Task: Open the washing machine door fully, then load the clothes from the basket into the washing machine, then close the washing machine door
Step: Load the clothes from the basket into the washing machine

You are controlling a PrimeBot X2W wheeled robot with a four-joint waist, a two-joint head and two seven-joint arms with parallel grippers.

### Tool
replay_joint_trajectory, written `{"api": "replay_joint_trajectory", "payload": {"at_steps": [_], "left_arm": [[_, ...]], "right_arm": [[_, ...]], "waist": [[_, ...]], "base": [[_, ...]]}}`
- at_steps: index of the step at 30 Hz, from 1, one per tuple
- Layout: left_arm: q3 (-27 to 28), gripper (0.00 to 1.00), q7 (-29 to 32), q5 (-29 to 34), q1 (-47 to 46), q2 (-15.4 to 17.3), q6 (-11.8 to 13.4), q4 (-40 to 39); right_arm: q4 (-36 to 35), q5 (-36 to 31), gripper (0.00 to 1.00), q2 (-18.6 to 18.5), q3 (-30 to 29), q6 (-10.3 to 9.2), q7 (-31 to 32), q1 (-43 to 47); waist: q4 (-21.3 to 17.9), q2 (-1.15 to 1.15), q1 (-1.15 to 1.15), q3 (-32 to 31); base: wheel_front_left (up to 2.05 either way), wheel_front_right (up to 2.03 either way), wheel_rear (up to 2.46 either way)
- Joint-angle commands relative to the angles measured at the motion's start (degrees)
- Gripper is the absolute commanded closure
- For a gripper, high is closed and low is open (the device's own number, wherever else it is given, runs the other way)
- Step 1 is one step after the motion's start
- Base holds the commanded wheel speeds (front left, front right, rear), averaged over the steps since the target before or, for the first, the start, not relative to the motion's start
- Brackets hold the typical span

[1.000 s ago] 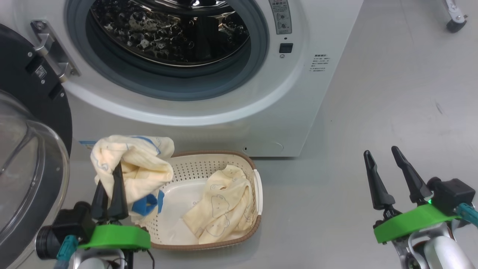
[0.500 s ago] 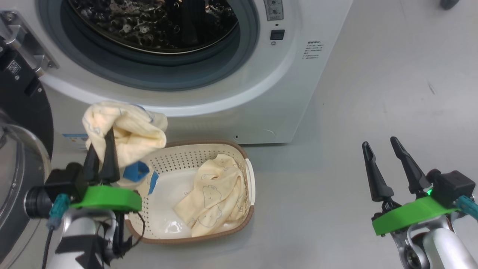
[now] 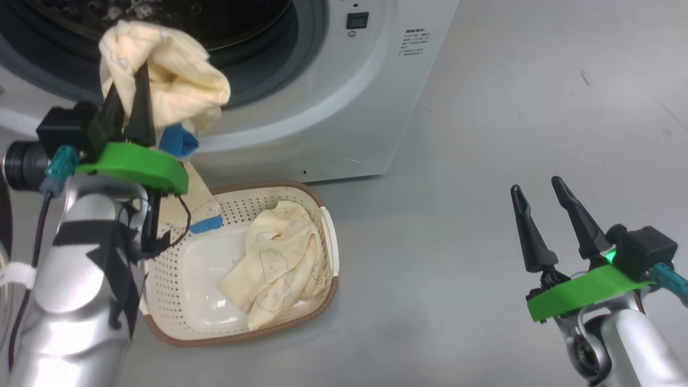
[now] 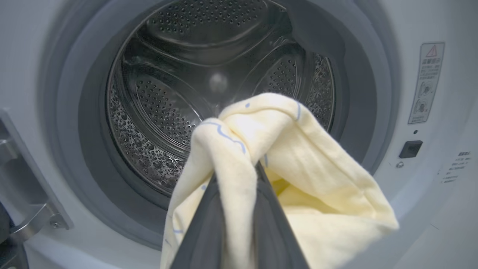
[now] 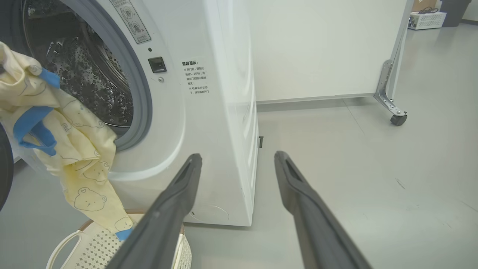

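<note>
On my far left, the left gripper (image 3: 129, 80) is raised in front of the washing machine (image 3: 344, 107), its two dark fingers pressed together on a fold of a pale yellow garment (image 3: 166, 80). In the left wrist view the cloth bunches over the fingertips, with thin blue outline print on it, directly before the perforated steel drum (image 4: 168, 123) and the grey gasket (image 4: 89, 149). A metal hinge bracket (image 4: 26, 220) sits at the left of the opening, which stands uncovered. The garment is soft and creased. It carries faint bear outlines, and a bright blue patch (image 3: 177, 141) hangs just under the gripper. Its lower end trails down to the basket's (image 3: 322, 301) back-left corner.

Moving right, the cream basket sits on the grey floor just in front of the machine. It has perforated walls, a brown woven-look rim and a white handle (image 3: 329, 236) on its right side. A second bear-print garment (image 3: 274, 263) lies crumpled inside, against the right wall.

Far right, the right gripper (image 3: 536, 184) hovers over bare floor, well apart from the basket, with its fingers spread and nothing between them.

I count two garments, one held and one in the basket. There is one basket, one washing machine and two grippers.
</note>
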Motion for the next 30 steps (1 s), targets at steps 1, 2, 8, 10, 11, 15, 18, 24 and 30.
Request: {"api": "replay_joint_trajectory", "payload": {"at_steps": [1, 2, 8, 10, 11, 15, 18, 24, 30], "left_arm": [[1.3, 1.0, 0.4, 0.6, -5.1, 2.1, -0.3, -0.5], [1.0, 1.0, 0.7, 0.8, -6.8, 2.3, -0.4, 0.4], [-0.4, 1.0, 2.3, 1.4, -16.0, 2.7, -0.7, 6.6], [-0.7, 1.0, 2.5, 1.5, -18.7, 2.9, -0.8, 8.5], [-0.8, 1.0, 2.8, 1.6, -20.0, 3.2, -0.9, 9.5], [-1.0, 1.0, 2.9, 1.6, -24.8, 4.1, -1.0, 13.4], [-1.1, 1.0, 3.0, 1.7, -28.0, 4.8, -1.1, 16.2], [-2.3, 1.0, 3.6, 2.3, -35.0, 6.0, -1.3, 20.6], [-3.1, 1.0, 3.7, 2.8, -40.6, 6.3, -1.3, 22.9]], "right_arm": [[-1.7, 0.3, 0.0, -0.5, 1.2, -0.16, -0.5, -2.0], [-1.8, 0.3, 0.0, -0.4, 1.4, -0.16, -0.5, -2.3], [-1.9, 0.6, 0.0, 0.7, 1.9, -0.16, -0.5, -3.8], [-1.9, 0.7, 0.0, 1.1, 2.0, -0.16, -0.5, -4.2], [-2.0, 0.8, 0.0, 1.2, 2.1, -0.16, -0.5, -4.5], [-2.3, 0.8, 0.0, 2.0, 2.4, -0.16, -0.5, -5.4], [-2.5, 0.8, 0.0, 2.4, 2.4, -0.16, -0.5, -6.0], [-2.6, 1.0, 0.0, 3.2, 3.1, -0.16, -0.5, -7.3], [-2.3, 1.2, 0.0, 3.8, 4.0, -0.16, -0.5, -8.1]], "waist": [[-1.6, 0.0, -0.01, 1.9], [-2.1, 0.0, -0.01, 2.7], [-4.6, 0.0, -0.01, 6.9], [-5.4, 0.0, -0.01, 8.7], [-5.7, 0.0, -0.01, 9.6], [-6.8, 0.0, -0.01, 13.2], [-7.3, 0.0, -0.01, 15.9], [-7.5, 0.0, -0.01, 20.7], [-7.5, 0.0, -0.01, 23.7]], "base": [[0.0, 0.0, 0.0], [0.0, 0.0, 0.0], [0.0, 0.0, 0.0], [0.0, 0.0, 0.0], [0.0, 0.0, 0.0], [0.0, 0.0, 0.0], [0.0, 0.0, 0.0], [0.0, 0.0, 0.0], [0.0, 0.0, 0.0]]}}
